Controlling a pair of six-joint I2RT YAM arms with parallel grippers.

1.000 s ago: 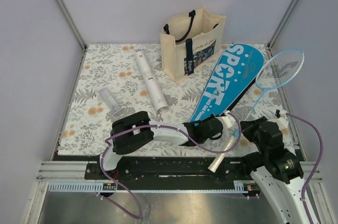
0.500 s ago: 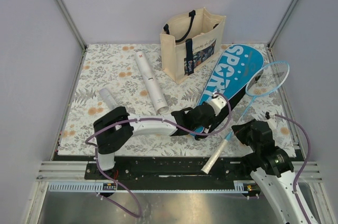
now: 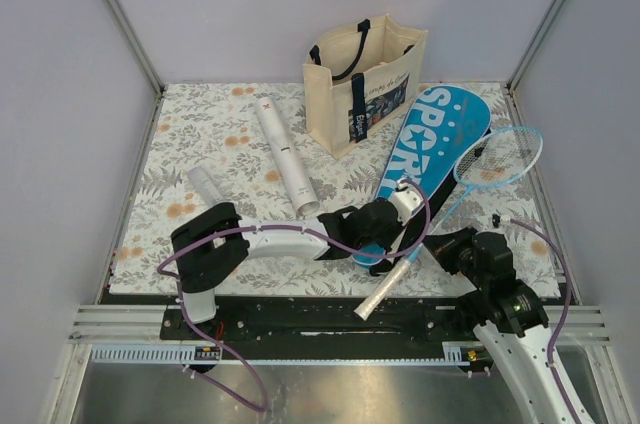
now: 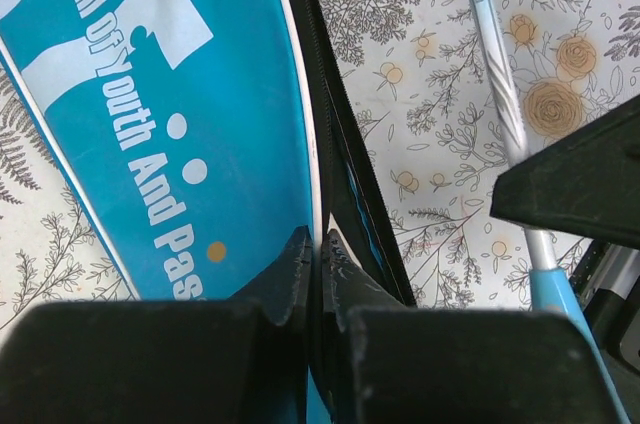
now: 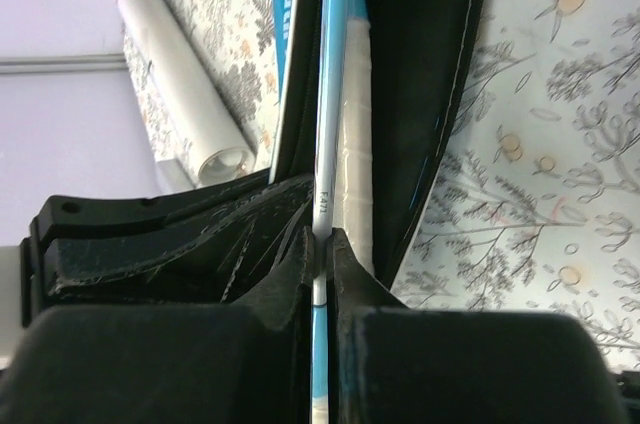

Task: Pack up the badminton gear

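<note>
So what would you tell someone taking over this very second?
Left gripper: jaws shut on the open edge of the blue case.
Right gripper: jaws shut on the thin shaft of a racket. Its head lies at the case's right side and looks outside it.
White tube: loose, left of the bag.
Done: case and racket gripped.
Left: get the racket into the case, pack the tube.
</note>
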